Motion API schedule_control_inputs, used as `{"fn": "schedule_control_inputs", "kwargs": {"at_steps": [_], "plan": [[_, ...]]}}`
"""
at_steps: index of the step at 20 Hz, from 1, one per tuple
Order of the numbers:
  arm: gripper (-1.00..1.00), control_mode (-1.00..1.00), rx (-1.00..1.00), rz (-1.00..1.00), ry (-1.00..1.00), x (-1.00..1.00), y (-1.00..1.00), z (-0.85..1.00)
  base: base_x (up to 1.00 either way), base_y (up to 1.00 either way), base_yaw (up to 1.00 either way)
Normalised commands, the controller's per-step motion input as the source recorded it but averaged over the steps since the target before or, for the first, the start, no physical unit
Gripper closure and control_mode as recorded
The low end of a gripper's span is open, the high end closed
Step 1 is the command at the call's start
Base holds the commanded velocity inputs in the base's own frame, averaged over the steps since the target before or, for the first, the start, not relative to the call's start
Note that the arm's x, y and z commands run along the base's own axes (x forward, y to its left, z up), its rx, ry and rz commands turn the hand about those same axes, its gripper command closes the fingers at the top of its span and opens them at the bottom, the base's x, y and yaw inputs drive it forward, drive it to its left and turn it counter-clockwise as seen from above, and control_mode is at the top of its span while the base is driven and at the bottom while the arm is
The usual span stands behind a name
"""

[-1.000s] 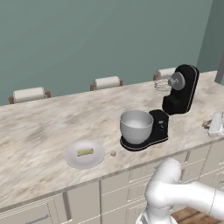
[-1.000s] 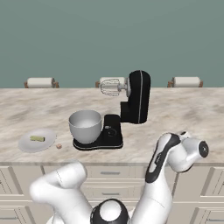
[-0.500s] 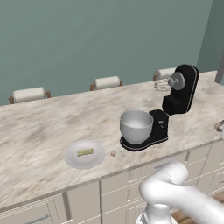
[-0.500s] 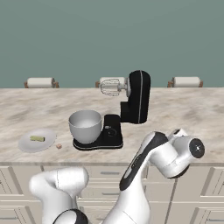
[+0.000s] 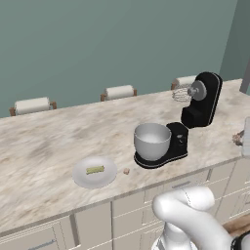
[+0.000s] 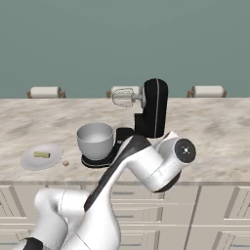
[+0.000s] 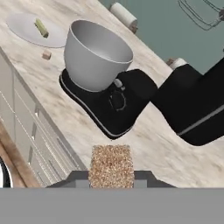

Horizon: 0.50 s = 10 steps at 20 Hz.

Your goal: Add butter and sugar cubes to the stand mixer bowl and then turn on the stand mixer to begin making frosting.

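Observation:
My gripper (image 7: 111,177) is shut on a speckled tan sugar cube (image 7: 111,165), in front of and to the right of the black stand mixer (image 7: 197,105). In the left base view the hand (image 5: 242,138) sits at the right edge of the counter. The mixer (image 5: 202,100) has its head tilted up, whisk (image 6: 123,96) raised. The silver bowl (image 7: 96,54) (image 5: 152,140) stands empty on the mixer's base. Left of it, the butter (image 5: 95,170) (image 7: 41,27) lies on a white plate (image 5: 80,178). Another sugar cube (image 5: 126,171) (image 7: 46,54) rests on the counter beside the plate.
Three chair backs (image 5: 32,105) line the far side of the marble counter. The mixer's control knob (image 7: 117,84) faces the counter's front edge, beside the bowl. Cabinet drawers (image 5: 93,224) run below that edge. My own arm (image 6: 146,166) rises in front of the mixer base.
The arm's elbow has swung left, closer in front of the mixer in the right base view. The bowl, plate, butter and loose cube have not moved.

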Motion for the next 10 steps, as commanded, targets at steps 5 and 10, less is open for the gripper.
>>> {"fn": "schedule_control_inputs", "kwargs": {"at_steps": [5,10], "plan": [[1.00,-1.00,-0.02,0.11,0.08,-0.35,0.82,0.68,0.00,0.00,0.00],[1.00,-1.00,-0.01,0.08,0.06,-0.17,0.76,0.57,0.00,0.00,0.00]]}}
